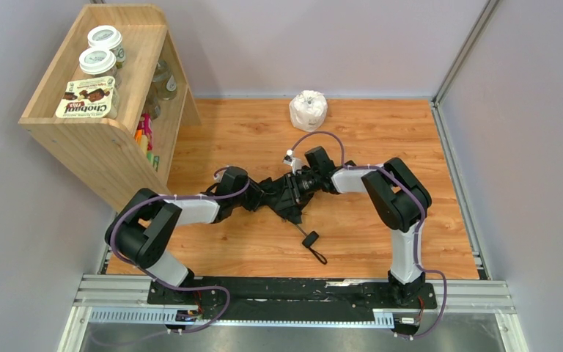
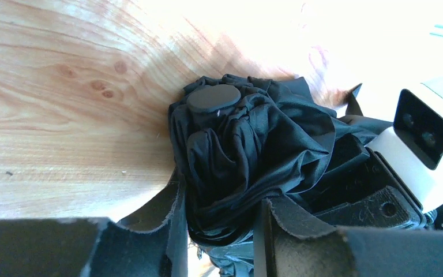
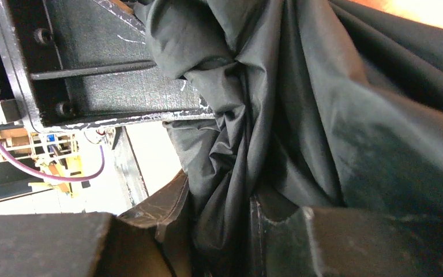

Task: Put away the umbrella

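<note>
Top external view is showing us both arms coming in from the near rail, the left arm (image 1: 183, 213) and the right arm (image 1: 396, 198) bending toward each other over the middle of the bench (image 1: 381, 235). Just nearer than their meeting point, the wrist strap (image 1: 314, 246) is lying on the wood, trailing toward us from the umbrella (image 1: 282, 194). The umbrella itself is resting mid-bench as a crumpled black bundle between the two wrists.

In the left wrist view we are seeing the left jaws pressing bunched fabric (image 2: 236, 150) from both sides. The round cap (image 2: 213, 98) is facing up beyond them, and a white camera housing (image 2: 421, 127) is sitting just beside the cloth. In the right wrist view the right jaws are pinching a fold of the same fabric (image 3: 323, 115).

Farther back, a white roll (image 1: 308, 110) is standing near the far wall. A wooden shelf (image 1: 81, 139) is standing at the far left, carrying two lidded cups (image 1: 97, 62) and a Chobani box (image 1: 86, 99).
</note>
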